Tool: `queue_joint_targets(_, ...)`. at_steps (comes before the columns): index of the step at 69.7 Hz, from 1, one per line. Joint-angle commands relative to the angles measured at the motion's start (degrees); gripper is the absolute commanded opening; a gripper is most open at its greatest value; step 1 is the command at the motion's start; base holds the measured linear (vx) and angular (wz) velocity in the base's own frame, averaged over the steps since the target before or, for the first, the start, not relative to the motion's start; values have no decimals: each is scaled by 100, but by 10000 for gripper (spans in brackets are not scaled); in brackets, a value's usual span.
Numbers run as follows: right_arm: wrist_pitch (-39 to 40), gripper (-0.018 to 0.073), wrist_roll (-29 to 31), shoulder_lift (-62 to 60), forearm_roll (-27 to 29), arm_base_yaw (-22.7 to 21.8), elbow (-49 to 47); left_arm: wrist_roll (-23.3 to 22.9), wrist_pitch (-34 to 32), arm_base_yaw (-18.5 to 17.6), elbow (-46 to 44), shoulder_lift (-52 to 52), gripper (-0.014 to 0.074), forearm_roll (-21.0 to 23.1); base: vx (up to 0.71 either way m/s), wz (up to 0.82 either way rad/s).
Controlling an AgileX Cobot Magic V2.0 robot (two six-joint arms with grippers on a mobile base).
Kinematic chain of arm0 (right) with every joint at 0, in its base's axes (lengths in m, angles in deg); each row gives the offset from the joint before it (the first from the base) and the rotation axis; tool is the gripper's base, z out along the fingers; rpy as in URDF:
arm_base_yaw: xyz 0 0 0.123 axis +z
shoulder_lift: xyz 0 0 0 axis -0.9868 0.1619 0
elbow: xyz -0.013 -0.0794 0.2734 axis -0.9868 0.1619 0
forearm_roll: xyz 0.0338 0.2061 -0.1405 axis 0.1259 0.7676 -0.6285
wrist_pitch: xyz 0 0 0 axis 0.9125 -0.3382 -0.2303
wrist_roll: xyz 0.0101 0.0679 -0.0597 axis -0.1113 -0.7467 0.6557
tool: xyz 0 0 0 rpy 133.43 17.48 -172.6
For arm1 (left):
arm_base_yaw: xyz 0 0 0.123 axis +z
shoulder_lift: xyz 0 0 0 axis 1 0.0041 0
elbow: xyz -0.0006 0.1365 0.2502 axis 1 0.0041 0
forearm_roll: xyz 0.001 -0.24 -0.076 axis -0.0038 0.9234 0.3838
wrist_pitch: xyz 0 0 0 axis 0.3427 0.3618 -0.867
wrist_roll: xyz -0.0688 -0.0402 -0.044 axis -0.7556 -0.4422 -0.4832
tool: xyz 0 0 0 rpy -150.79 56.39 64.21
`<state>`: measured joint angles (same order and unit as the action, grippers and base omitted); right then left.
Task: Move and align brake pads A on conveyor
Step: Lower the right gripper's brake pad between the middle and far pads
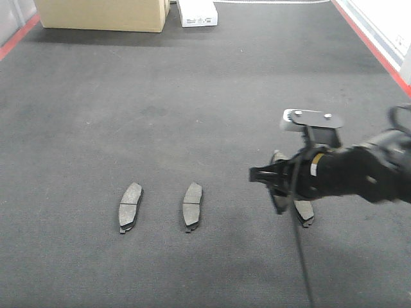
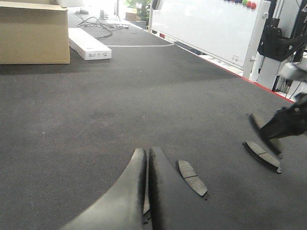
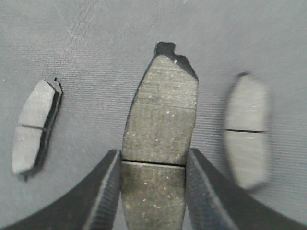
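Right gripper [image 3: 153, 191], reaching in low over the conveyor [image 1: 192, 115], pinches a brake pad [image 3: 160, 129]; left gripper [image 2: 146, 191] pressed together.

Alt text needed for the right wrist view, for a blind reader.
The right gripper holds a brake pad between its fingers above the grey conveyor belt. One pad lies to its left, another, blurred, to its right.

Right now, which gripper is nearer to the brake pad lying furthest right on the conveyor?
Right. The right gripper, jaws shut on a second pad, hangs just above that brake pad; the left gripper is far off to its left, jaws shut.
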<state>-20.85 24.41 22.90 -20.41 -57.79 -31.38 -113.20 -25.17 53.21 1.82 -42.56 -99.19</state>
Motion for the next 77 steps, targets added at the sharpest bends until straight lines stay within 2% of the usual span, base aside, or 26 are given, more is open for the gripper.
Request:
queue_joint_targets(1, 209, 119, 274, 180, 319, 3, -452, -7, -346, -8, -126, 73, -6, -89, 0, 0)
queue_joint_targets(14, 89, 124, 799, 837, 1023, 3, -858, -7, -346, -8, -126, 73, -6, -89, 0, 0)
queue_joint_targets(25, -79, 129, 1075, 1253, 1377, 3, -1129, -7, -346, -8, -126, 73, -6, -89, 0, 0)
queue_joint_targets(61, -150, 151, 1121, 1605, 1451, 3, -1179, -7, -346, -8, -126, 73, -6, -89, 0, 0)
queue_joint_targets(77, -166, 292, 1212, 1605, 1533, 3, -1179, -7, -346, -8, -126, 73, -6, -89, 0, 0)
